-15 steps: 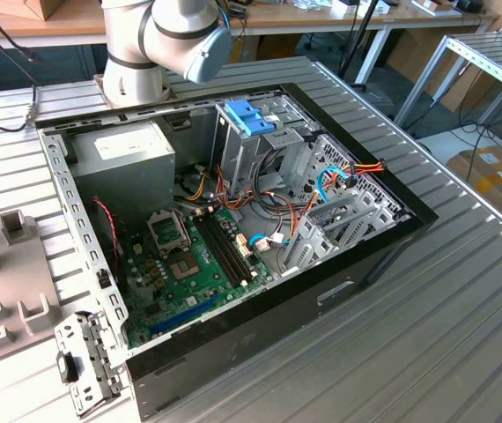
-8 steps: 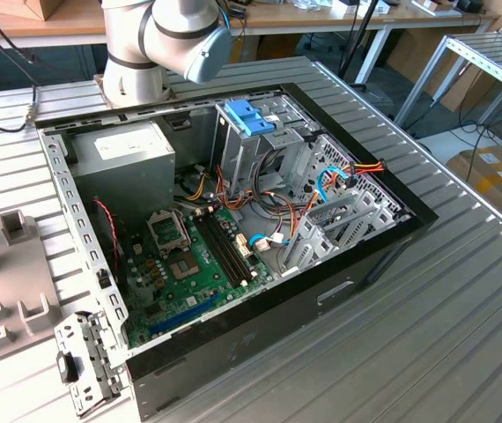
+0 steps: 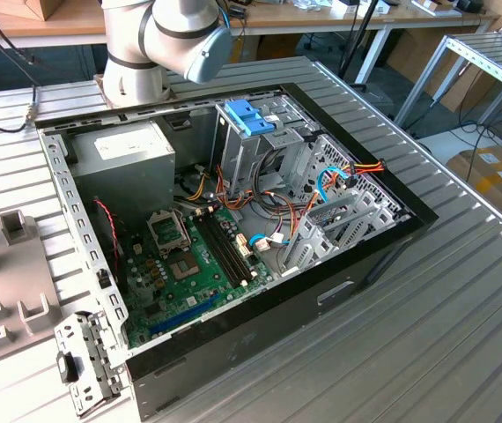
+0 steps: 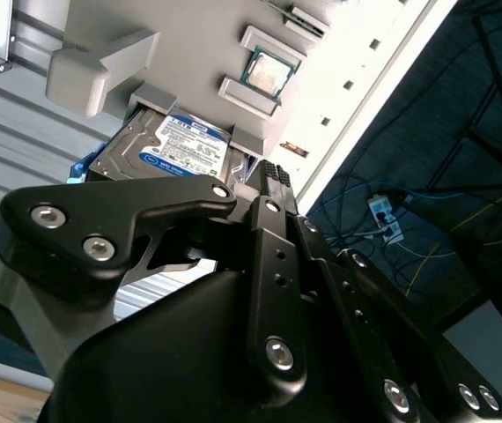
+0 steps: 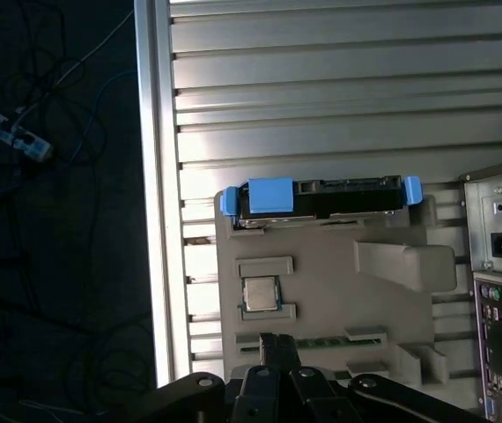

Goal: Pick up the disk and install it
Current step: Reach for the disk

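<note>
Ribbed aluminium table (image 5: 321,88), cable-strewn floor (image 5: 48,220) beside. I saw the disk (image 5: 321,196) on edge in a grey holder (image 5: 321,291), long axis along the ribs; the gripper (image 4: 264,189) state I couldn't tell.

Dark metal disk (image 4: 158,152), matt blue plastic rails (image 5: 269,194)

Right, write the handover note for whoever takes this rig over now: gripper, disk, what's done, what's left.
Gripper: over the grey holder, not holding the disk.
Disk: seated in a slot at the holder's far edge, blue rails on. A processor chip sits in another slot. The holder lies on the slatted table.
Computer case: open on the table in the exterior view.
Done: nothing that shows.
Left: the pick-up and the install.
</note>
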You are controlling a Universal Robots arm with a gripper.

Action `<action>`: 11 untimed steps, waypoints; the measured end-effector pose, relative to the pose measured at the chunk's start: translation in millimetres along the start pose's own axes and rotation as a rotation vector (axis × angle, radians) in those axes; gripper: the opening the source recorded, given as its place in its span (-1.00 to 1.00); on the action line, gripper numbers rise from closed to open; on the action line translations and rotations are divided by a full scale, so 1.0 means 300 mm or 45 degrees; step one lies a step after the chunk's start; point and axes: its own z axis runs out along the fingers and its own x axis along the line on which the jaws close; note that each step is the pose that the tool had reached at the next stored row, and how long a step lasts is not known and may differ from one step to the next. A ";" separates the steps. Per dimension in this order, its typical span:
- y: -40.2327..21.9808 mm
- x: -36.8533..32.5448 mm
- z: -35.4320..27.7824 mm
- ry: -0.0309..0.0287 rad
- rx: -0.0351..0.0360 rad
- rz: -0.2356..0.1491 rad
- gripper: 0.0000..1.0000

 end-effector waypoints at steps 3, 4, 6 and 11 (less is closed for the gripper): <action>0.003 -0.013 0.001 0.0001 0.0000 0.000 -0.79; 0.003 -0.016 0.002 0.0002 0.0001 0.000 -0.79; 0.004 -0.023 0.003 0.0003 0.0000 0.000 -0.79; 0.006 -0.033 0.004 0.0002 0.0000 0.000 -0.79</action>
